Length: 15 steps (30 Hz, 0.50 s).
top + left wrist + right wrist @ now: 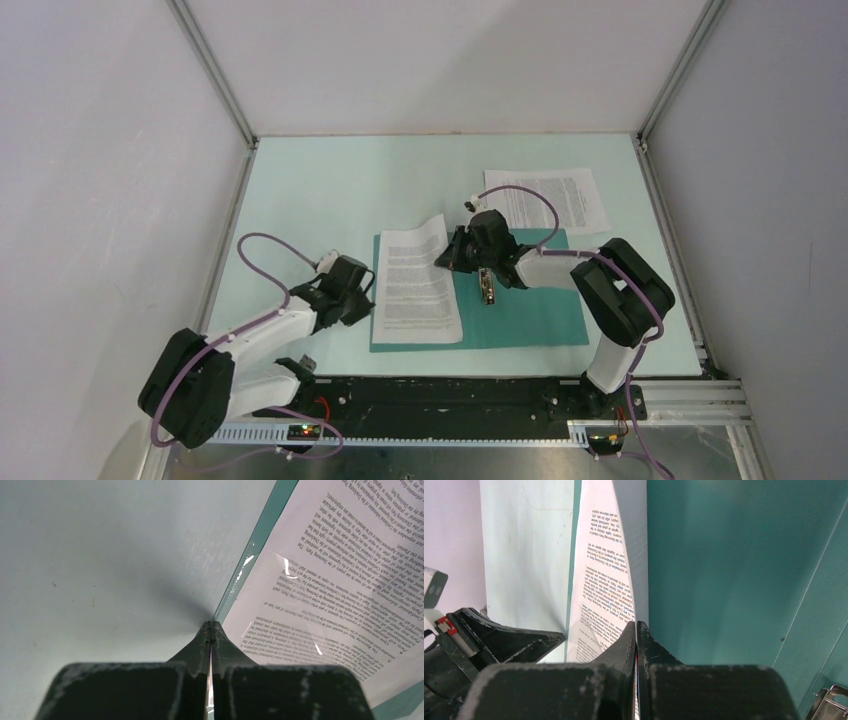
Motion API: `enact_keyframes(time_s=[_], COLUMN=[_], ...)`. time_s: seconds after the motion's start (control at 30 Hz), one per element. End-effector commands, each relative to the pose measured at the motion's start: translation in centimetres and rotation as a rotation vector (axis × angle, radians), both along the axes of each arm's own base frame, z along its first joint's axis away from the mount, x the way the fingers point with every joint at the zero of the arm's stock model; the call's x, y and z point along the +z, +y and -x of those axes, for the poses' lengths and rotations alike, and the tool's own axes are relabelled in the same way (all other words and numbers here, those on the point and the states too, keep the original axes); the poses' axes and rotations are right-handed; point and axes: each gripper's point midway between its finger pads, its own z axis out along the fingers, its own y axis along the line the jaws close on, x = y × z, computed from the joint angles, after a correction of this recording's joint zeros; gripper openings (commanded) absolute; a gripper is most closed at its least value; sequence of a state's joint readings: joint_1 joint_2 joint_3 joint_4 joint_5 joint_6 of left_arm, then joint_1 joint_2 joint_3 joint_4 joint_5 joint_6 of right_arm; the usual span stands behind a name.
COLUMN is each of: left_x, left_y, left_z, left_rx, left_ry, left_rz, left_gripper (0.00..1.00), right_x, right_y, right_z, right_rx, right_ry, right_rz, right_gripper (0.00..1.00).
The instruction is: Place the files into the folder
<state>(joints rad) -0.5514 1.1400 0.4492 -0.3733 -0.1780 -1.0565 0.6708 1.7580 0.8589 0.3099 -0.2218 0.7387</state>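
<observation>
The dark teal folder (pixel 525 310) lies open at the table's middle. One printed sheet (pixel 415 290) rests on its left half. My right gripper (pixel 447 258) is shut on that sheet's right edge and holds the edge lifted; in the right wrist view the gripper (pixel 636 624) pinches the white sheet (pixel 606 575) above the folder's inside (pixel 734 570). My left gripper (pixel 366 290) is shut at the folder's left edge; in the left wrist view the gripper (pixel 210 625) has its jaws closed on the thin teal edge (pixel 250 555) beside the sheet (pixel 330 585). The second sheet (pixel 548 200) lies flat at the back right.
The folder's metal clip (pixel 487 287) sits at the spine just under the right wrist, and it shows in the right wrist view (pixel 830 705). White walls (pixel 120 150) enclose the pale mint table (pixel 320 190) on three sides. The black base rail (pixel 440 395) runs along the near edge.
</observation>
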Motion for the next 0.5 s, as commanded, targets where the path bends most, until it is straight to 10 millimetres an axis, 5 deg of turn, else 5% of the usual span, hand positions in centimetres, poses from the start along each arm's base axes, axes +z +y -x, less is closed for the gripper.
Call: enact_keyframes(time_s=[0.0,0.47], left_x=[-1.9,-2.1], left_y=[1.3,1.2], left_z=[2.0,1.8], left_rx=[-0.011,-0.013], left_ry=[0.092,0.104], left_rz=[-0.075,-0.083], left_gripper=[0.0,0.0], right_x=[1.5,1.6], right_y=[0.7,-0.7], right_z=[-0.4,-0.7], right_rx=[0.077,0.096], right_ry=[-0.059,-0.082], right_rz=[-0.017,0.029], right_gripper=[0.0,0.0])
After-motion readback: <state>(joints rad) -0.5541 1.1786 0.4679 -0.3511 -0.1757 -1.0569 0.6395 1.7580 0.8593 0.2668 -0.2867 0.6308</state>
